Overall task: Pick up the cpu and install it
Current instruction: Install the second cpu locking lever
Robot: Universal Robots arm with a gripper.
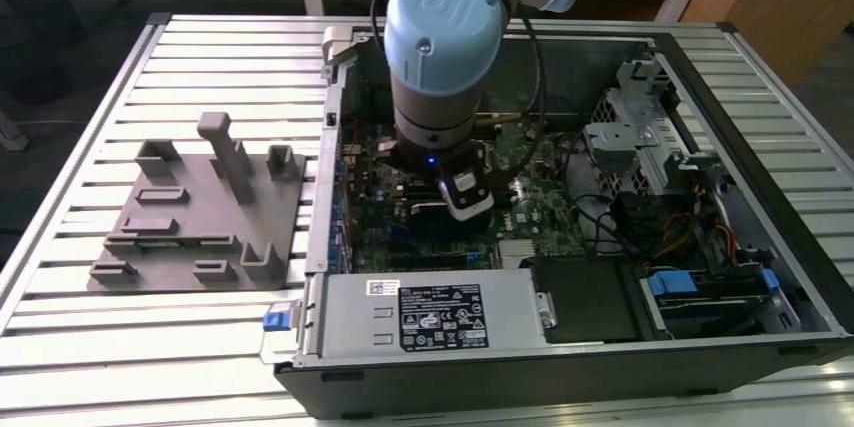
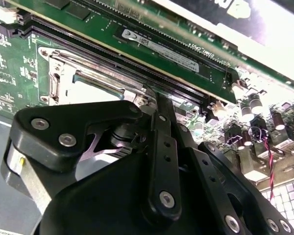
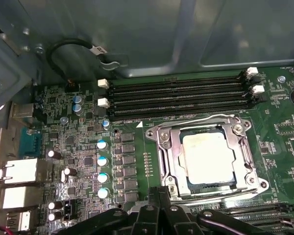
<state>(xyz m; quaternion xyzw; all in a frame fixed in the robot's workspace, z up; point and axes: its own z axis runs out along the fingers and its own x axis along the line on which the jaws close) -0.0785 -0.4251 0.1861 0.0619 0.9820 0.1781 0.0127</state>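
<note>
Hovering over the computer case (image 1: 694,347), my claw (image 3: 161,196) holds nothing I can see; it's fully shut. The chip (image 3: 207,155) sits in its socket (image 3: 169,147), looking thin, light, breakable; edges seem safest.

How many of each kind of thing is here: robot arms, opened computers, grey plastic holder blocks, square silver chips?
robot arm: 1
opened computer: 1
grey plastic holder block: 1
cpu, lying in its socket: 1
Total: 4
</note>
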